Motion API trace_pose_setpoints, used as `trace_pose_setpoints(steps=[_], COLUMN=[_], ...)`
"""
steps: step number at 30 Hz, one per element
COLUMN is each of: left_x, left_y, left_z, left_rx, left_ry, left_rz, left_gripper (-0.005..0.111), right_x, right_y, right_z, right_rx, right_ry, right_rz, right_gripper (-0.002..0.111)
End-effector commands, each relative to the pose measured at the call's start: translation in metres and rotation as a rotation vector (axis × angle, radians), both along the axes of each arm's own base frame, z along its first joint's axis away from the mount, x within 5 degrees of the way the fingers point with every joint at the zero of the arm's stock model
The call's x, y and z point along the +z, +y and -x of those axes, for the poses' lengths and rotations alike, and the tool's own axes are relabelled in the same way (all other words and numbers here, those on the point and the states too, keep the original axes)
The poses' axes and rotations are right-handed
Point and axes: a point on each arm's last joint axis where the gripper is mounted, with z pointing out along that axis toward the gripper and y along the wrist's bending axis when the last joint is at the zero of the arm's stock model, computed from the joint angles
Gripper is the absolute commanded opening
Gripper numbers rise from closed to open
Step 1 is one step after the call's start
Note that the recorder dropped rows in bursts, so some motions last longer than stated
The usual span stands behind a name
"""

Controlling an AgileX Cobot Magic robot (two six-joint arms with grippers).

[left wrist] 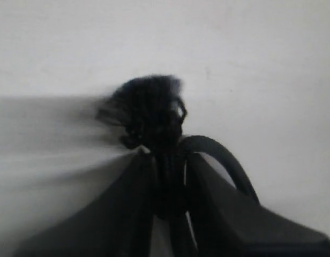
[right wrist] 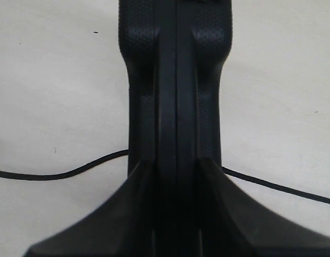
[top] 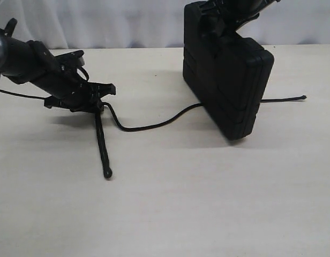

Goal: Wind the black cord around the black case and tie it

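Observation:
The black case [top: 229, 85] stands upright on a narrow side at the right of the table. My right gripper [top: 221, 28] holds it from above, shut on its top edge. In the right wrist view the case [right wrist: 175, 64] fills the gap between the fingers of the right gripper [right wrist: 175, 166]. The black cord [top: 149, 127] runs under the case, and one end lies to its right [top: 303, 97]. My left gripper [top: 102, 101], low over the table at the left, is opening around the cord. A thicker end piece [top: 104, 150] trails toward the front. The left wrist view shows the left gripper [left wrist: 167, 158] and a blurred cord lump [left wrist: 151, 112] just past the fingertips.
The pale table [top: 208, 203] holds only the case and the cord. A white curtain [top: 127, 21] hangs behind its far edge. The cord [right wrist: 63, 174] crosses the table on both sides of the case in the right wrist view.

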Motion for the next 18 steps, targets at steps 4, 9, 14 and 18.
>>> trace_pose_setpoints(steps=[4,9,14,18], left_x=[0.001,0.036,0.072,0.086], left_y=[0.016,0.025,0.026,0.013], left_z=[0.012,0.011,0.016,0.033], left_rx=[-0.145,-0.229,-0.519,-1.048], left_ry=[0.070,-0.034,-0.173,-0.235], left_rz=[-0.087,-0.162,-0.292,-0.447], left_gripper=[0.058,0.059,0.059,0.059], right_x=[-0.014,-0.014,-0.014,-0.014], right_y=[0.000,0.000,0.000,0.000], right_z=[0.001,0.001,0.001,0.001], right_rx=[0.006,0.008,0.008,0.008], right_ry=[0.067,0.067,0.067,0.067], right_rz=[0.017,0.018,0.018,0.018], right_gripper=[0.004,0.004,0.004,0.004])
